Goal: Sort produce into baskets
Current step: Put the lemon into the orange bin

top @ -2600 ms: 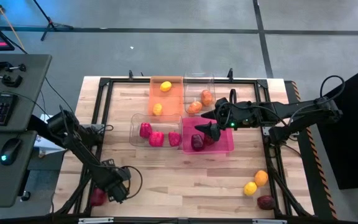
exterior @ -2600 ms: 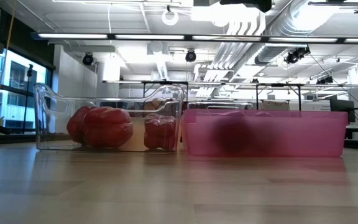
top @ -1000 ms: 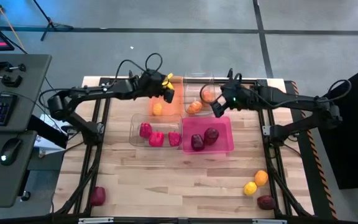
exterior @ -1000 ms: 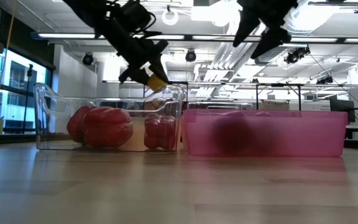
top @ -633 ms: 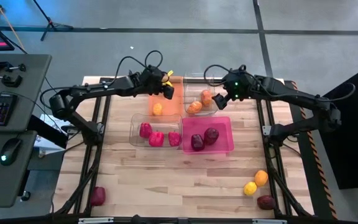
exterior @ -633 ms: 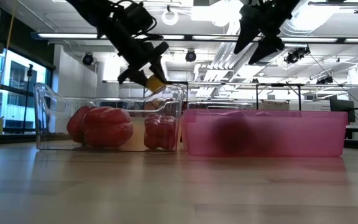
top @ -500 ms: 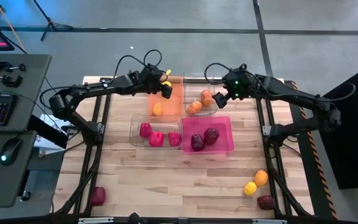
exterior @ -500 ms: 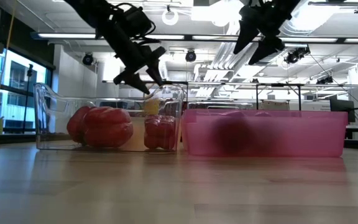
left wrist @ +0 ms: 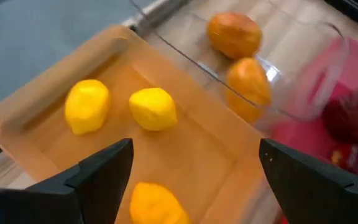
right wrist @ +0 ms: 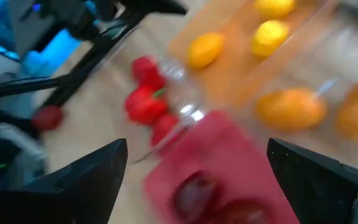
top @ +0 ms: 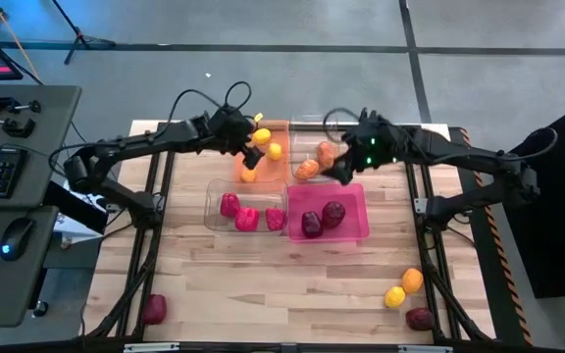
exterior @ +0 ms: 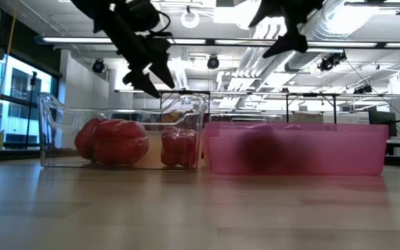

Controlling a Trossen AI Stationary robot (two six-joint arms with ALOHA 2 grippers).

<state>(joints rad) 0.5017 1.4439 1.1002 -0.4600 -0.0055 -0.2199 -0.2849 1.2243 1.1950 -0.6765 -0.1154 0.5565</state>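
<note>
**Op:** Maroon piece sits alone at the near left corner of the table. Farther in, I've got the left gripper above the orange bin, fingers spread wide with nothing between them.

**Desk:** What's in that bin?

**Op:** Three yellow lemons: two side by side toward the far end, one nearer the front. I see all three past the left wrist's fingers. In front of the orange bin is a clear bin holding three red peppers.

**Desk:** And the right side?

**Op:** The second clear bin stands just beside the orange one, with two oranges in it. The right gripper hangs over that bin's near edge, where it meets the pink bin; its fingers are apart and empty too. The pink bin holds two maroon pieces.

**Desk:** Anything loose?

**Op:** At the near right corner, a yellow piece, an orange one touching it, and another maroon close by.
</note>
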